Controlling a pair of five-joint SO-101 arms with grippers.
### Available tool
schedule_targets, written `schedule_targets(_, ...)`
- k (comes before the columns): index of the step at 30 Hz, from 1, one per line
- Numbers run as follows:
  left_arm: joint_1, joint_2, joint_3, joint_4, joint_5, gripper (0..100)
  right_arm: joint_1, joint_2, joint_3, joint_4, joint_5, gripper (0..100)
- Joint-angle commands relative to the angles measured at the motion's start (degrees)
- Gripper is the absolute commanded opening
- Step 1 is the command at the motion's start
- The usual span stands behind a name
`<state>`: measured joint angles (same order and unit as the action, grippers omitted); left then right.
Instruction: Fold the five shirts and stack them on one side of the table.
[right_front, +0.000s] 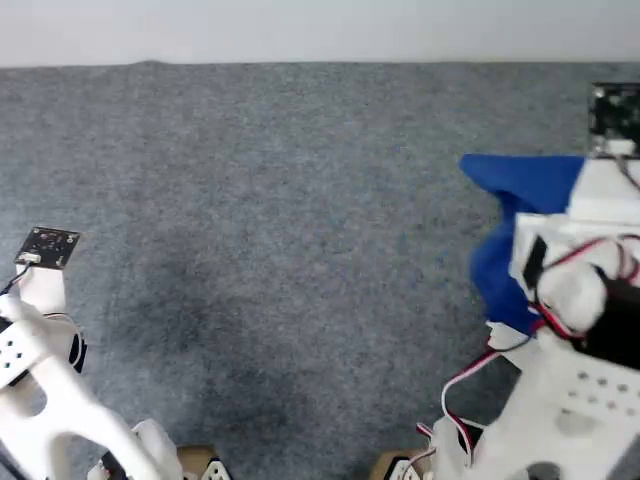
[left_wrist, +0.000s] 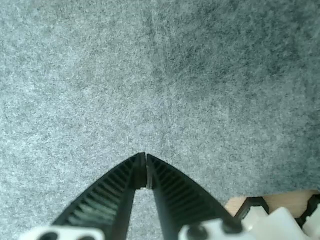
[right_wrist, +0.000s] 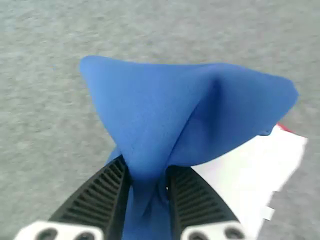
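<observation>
From above, you see the grey felt table. The blue shirt sits at about 3 o'clock, near the table's edge. It is a rumpled mass with one flat corner pointing toward 9 o'clock, and part of it is hidden under the right arm. The left arm stands at about 8 o'clock, well apart from the shirt.

In your left wrist view, the left gripper has its two black ribbed fingers pressed together at the tips, with nothing between them. It hangs over bare grey felt.

In your right wrist view, the right gripper is clamped on the blue shirt. The cloth is pinched into a narrow neck between the fingers, then fans out beyond them into a wide, smooth sheet with one deep fold running down into the grip. The shirt is a plain, solid blue. A white piece with a thin red edge lies partly under the fanned cloth — you cannot tell what it is.
</observation>
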<state>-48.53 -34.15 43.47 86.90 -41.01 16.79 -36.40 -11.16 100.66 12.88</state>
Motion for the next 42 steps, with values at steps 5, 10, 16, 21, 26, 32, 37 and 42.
schedule_targets(5, 0.2, -1.5, -0.5, 0.5, 0.4, 1, 8.4, -1.2, 2.1, 2.1, 4.6, 0.8)
schedule_targets(10, 0.2, -1.5, -0.5, 0.6, 0.4, 1, 11.6, -0.8, 9.8, -1.5, 4.9, 0.8)
schedule_targets(16, 0.2, -1.5, -0.5, 0.6, 0.3, 1, 16.7, -0.8, 22.1, -14.5, 9.5, 0.8)
schedule_targets(21, 0.1, -1.5, -0.4, 0.6, 0.3, 1, 22.0, -0.8, 31.2, -27.1, 14.8, 0.8)
schedule_targets(26, 0.3, -1.5, -0.2, 0.5, 0.3, 1, 24.7, -0.7, 37.2, -35.5, 19.3, 0.9)
schedule_targets(32, 0.3, -1.5, -0.2, 0.5, 0.2, 1, 26.9, -1.1, 38.2, -38.5, 21.8, 13.4)
schedule_targets(37, 0.3, -1.5, -0.1, 0.5, 0.2, 1, 29.1, -2.7, 32.4, -34.2, 16.3, 46.1)
schedule_targets(42, 0.3, -1.5, -0.1, 0.5, 0.2, 1, 24.5, -4.5, 27.2, -26.2, 14.4, 44.2)
